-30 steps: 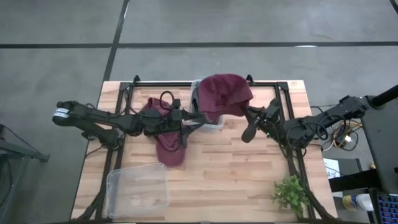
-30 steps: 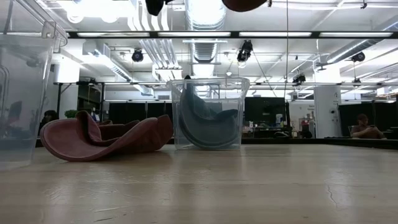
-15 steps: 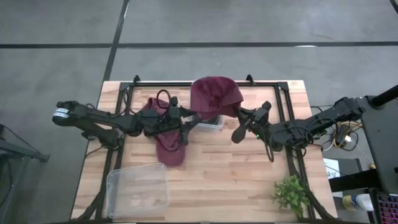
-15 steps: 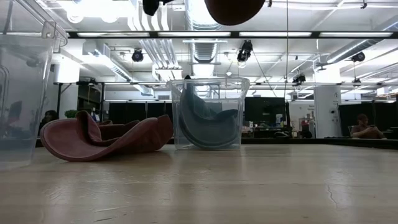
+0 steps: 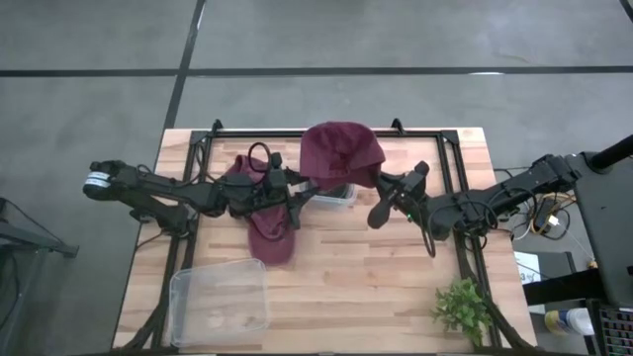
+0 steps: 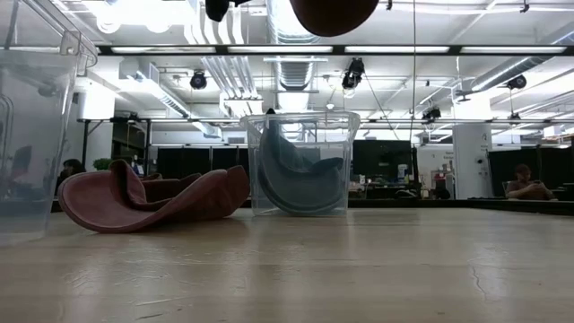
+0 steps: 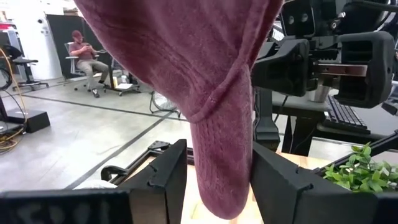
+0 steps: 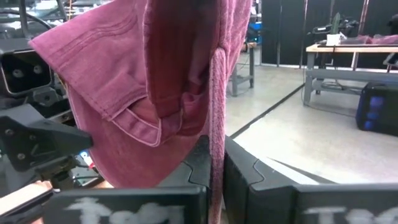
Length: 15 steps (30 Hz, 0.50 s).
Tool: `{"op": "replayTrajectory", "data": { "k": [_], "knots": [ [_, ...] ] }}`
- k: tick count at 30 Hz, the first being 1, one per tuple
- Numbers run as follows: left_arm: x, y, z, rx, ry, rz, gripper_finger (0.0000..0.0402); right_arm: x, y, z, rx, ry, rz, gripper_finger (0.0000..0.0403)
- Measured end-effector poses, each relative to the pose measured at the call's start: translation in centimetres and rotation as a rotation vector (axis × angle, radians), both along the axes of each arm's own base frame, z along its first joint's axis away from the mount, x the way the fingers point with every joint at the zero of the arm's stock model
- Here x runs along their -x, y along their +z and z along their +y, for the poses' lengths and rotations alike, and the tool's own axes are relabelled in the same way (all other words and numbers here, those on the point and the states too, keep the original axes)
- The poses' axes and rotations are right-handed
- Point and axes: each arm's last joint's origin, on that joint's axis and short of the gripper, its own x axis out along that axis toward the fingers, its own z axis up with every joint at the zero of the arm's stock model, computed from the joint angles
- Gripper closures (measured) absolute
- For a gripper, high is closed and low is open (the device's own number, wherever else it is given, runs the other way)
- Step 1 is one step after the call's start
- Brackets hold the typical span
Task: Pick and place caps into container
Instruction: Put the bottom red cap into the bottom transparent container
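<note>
- The held maroon cap (image 5: 341,153) is soft, ribbed-looking fabric with stitched seams; it hangs in the air above the clear container (image 5: 331,190), rounded crown up, and shows at the top of the low view (image 6: 334,13) as a dark dome
- The right gripper (image 8: 214,180) has its two dark fingers pressed together on a thin fold of this cap's edge, so the cloth drapes down between them
- The left gripper (image 7: 217,180) is still part open around the same cap: a thick, folded lobe of the maroon cloth sits between its blocky black fingers (image 7: 165,180)
- The clear container (image 6: 300,163) is a square-sided tub of transparent plastic standing upright on the worktop (image 5: 396,287); a dark grey-blue cap (image 6: 296,179) lies curled inside it, its brim curved along the wall
- Just beside the container, on the left arm's side, a second maroon cap (image 6: 148,199) lies on the pale wooden planks, flopped open with its brim turned up; from above (image 5: 269,237) it is partly under the left arm
- A second, wider clear tub (image 5: 220,297) sits near the worktop's front edge, well apart from the caps
- A small leafy green plant (image 5: 462,309) stands at the front corner on the right arm's side
</note>
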Motion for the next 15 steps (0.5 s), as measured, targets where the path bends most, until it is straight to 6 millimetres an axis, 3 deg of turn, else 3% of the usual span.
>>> {"op": "replayTrajectory", "data": {
  "k": [10, 15],
  "knots": [
    [-0.01, -0.06, -0.02, 0.009, -0.003, 0.002, 0.0254, -0.32, -0.07, 0.22, -0.011, 0.057, -0.011, 0.039],
    [-0.02, -0.08, -0.02, 0.009, -0.003, 0.004, 0.0299, -0.35, -0.06, 0.25, -0.009, 0.071, -0.008, 0.039]
  ]
}}
